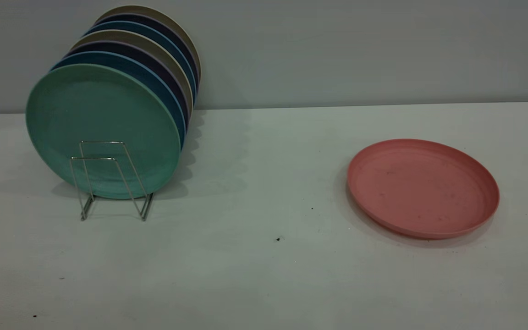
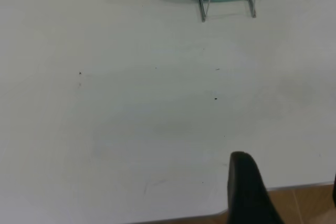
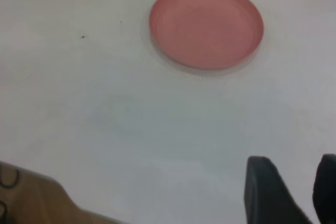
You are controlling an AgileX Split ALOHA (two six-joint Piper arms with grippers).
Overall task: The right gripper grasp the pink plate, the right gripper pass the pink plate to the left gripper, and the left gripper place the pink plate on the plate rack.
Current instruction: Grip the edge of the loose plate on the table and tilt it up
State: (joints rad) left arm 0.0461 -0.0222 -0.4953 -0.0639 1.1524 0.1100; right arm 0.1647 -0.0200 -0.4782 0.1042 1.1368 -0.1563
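Nearest, at the table's front edge, both arms sit pulled back, neither showing in the exterior view; the right gripper (image 3: 291,192) shows two black fingers with a clear gap between them, so it is parted and holding nothing; the left gripper (image 2: 294,198) shows one finger (image 2: 247,192) fully and only a sliver of the other at the frame edge, wide apart as far as I can tell, also holding nothing.

Further out, the pink plate (image 1: 423,187) lies flat on the white table (image 1: 255,275), rim up, well apart from both grippers and from everything else; task looks not yet started.

Farthest, on the left side, the plate rack (image 1: 110,178) is already loaded: a teal-green plate (image 1: 101,128) at the front, blue plates (image 1: 167,87) and others stacked upright behind it; only the two front wire loops stand free.

Risks, as I judge them: plate is flat with a low rim, so a finger has to get under or over the edge; a shallow bite would let it slide or pivot out; handover needs both claws on the rim without clashing, and early release by the right would drop it; the free slot is just in front of the teal plate, so a tilted approach may knock it or shift the light wire rack.
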